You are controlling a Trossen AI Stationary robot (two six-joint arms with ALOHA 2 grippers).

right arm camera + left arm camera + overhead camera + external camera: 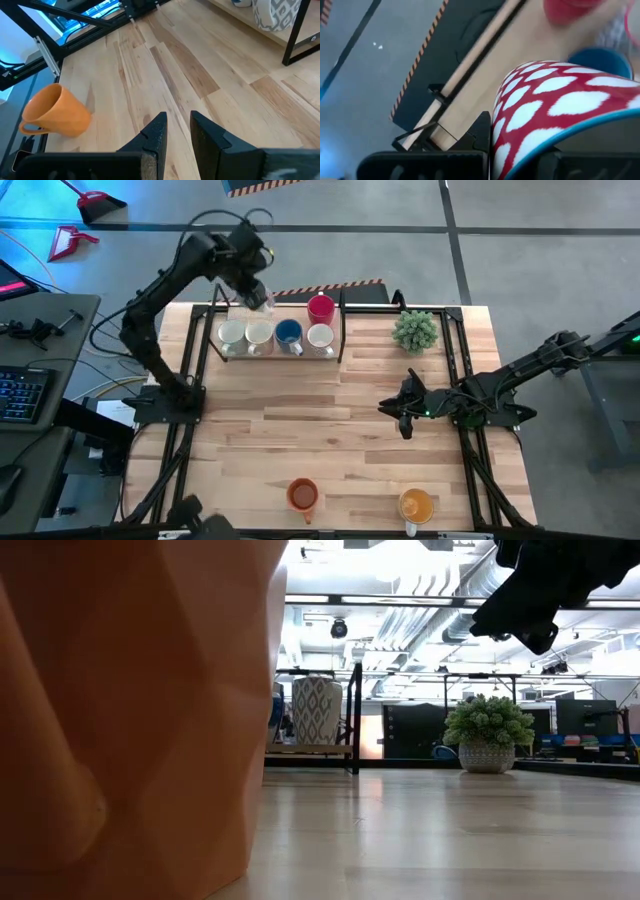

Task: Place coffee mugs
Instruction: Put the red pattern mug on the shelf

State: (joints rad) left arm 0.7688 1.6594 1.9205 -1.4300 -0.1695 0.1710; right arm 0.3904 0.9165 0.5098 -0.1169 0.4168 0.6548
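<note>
Above the back-left corner of the rack (345, 330), my left claw (262, 300) hangs clenched on a red mug with white spots (560, 110) and a blue rim, held clear of the rack's rear rail.

Inside the rack stand five mugs. Three are white: one at the end below my left claw (232, 332), its neighbour (259, 332), and one at the opposite end (320, 336). A blue mug (289, 332) sits between the second and third white ones. A red mug (320, 307) stands behind the third white one. The row behind the other mugs is bare.

Beside the rack, past its right post, stands one potted plant (415, 330).

In front of the rack the desk (330, 430) lies open across its whole middle. My right claw (400, 415) waits there, on the plant's side and well apart from the rack. It is released, its fingers (155, 135) slightly parted with nothing between them.

Farthest from the rack, at the desk's opposite edge, are two more mugs, well apart from each other: a red-orange mug (303, 495) and a yellow-orange mug (416, 505).

Count: eight mugs, one plant, one rack.
</note>
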